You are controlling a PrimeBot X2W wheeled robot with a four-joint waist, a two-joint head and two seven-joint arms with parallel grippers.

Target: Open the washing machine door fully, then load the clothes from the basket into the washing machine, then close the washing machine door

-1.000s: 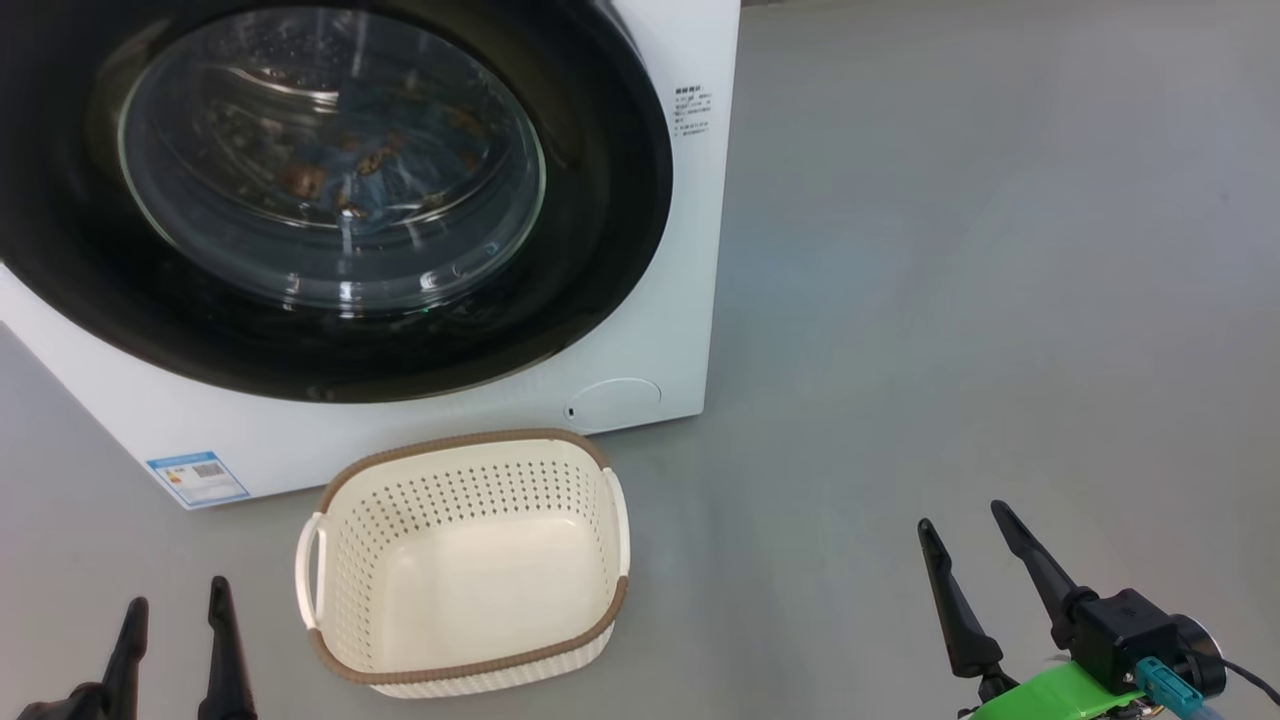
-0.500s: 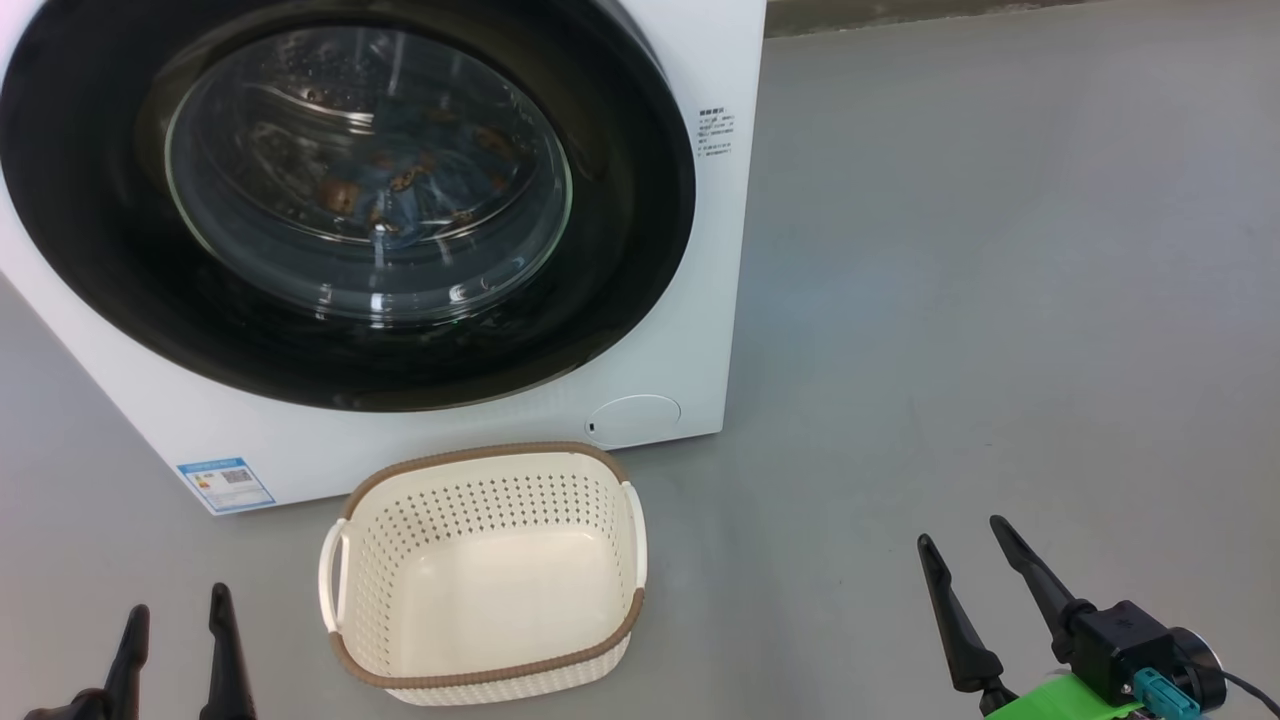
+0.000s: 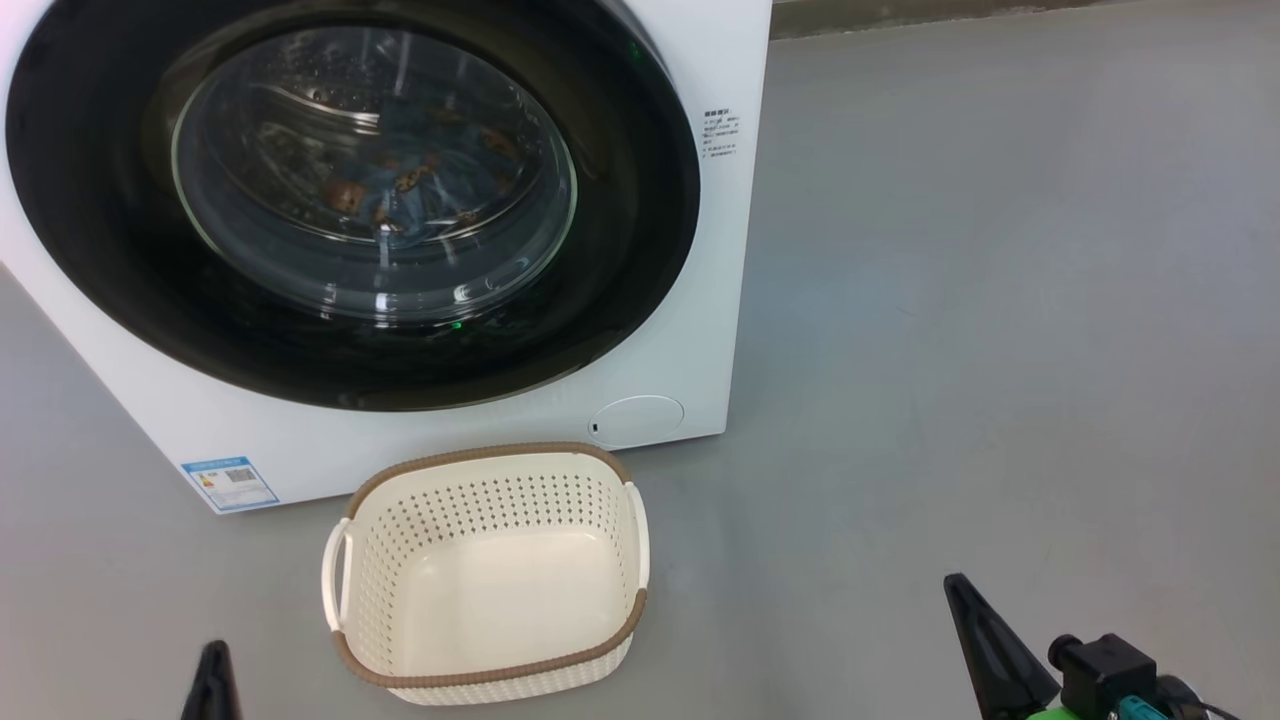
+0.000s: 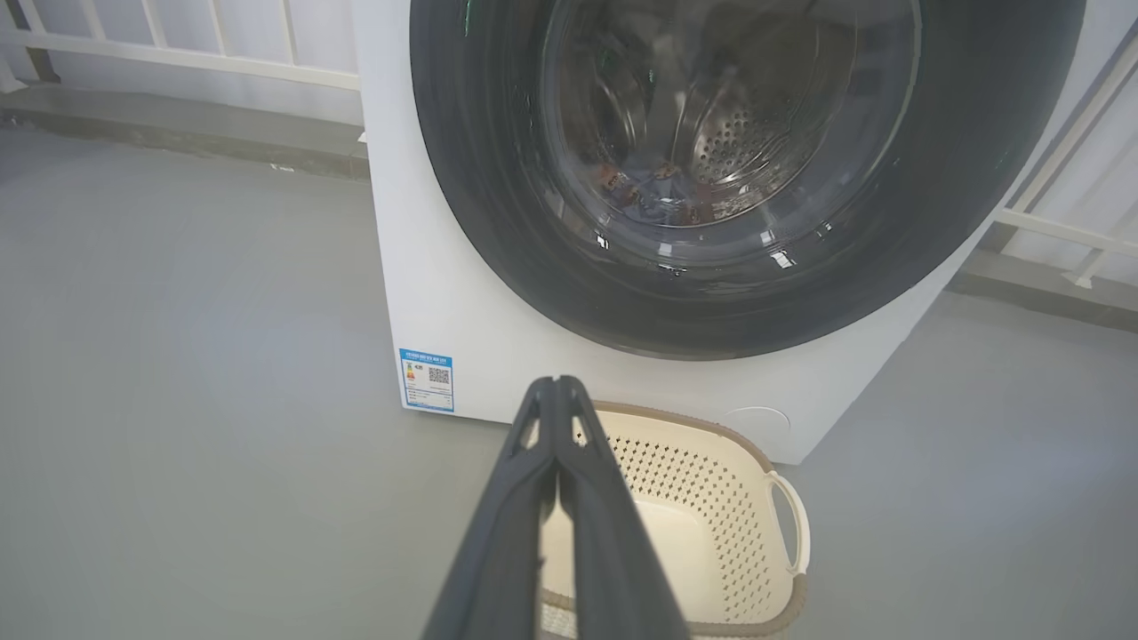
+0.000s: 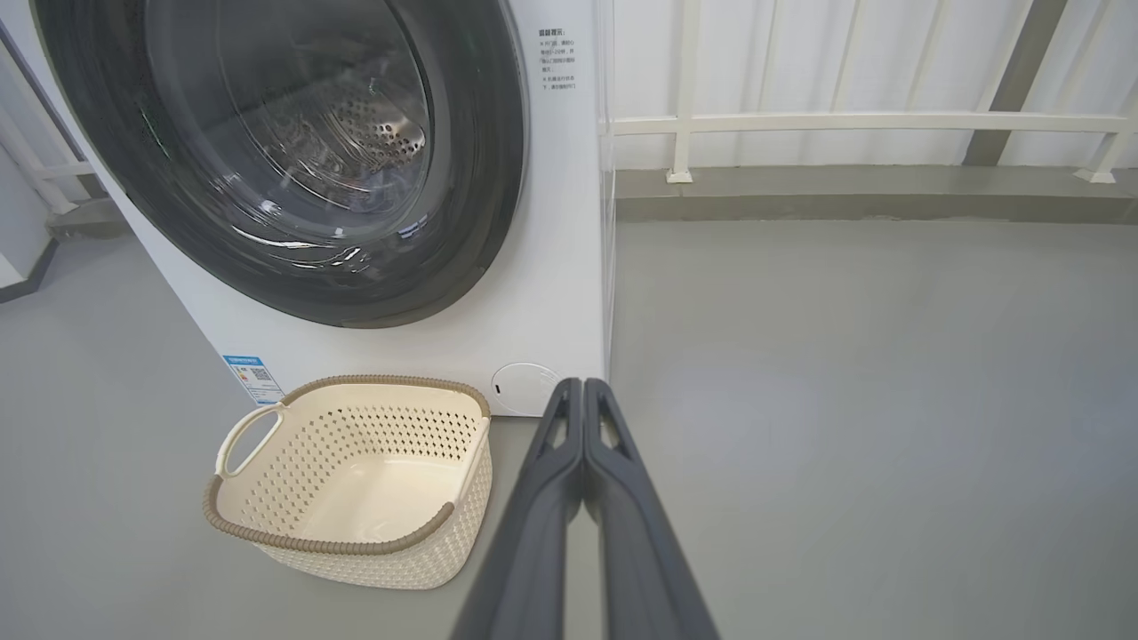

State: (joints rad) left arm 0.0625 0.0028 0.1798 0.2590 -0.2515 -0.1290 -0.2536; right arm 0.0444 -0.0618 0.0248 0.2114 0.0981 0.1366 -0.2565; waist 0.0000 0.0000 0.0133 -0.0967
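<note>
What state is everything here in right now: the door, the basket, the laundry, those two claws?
washing machine door: closed.
clothes: inside the drum, behind the door.
basket: empty, upright on the floor.
left gripper: shut, holding nothing.
right gripper: shut, holding nothing.

All views toward the washing machine [image 3: 700, 330]

Glossy black washing machine door [image 3: 620, 250], perforated plastic basket [image 3: 480, 500] (woven-look brown rim), smooth matt grey floor [image 3: 1000, 350]
</note>
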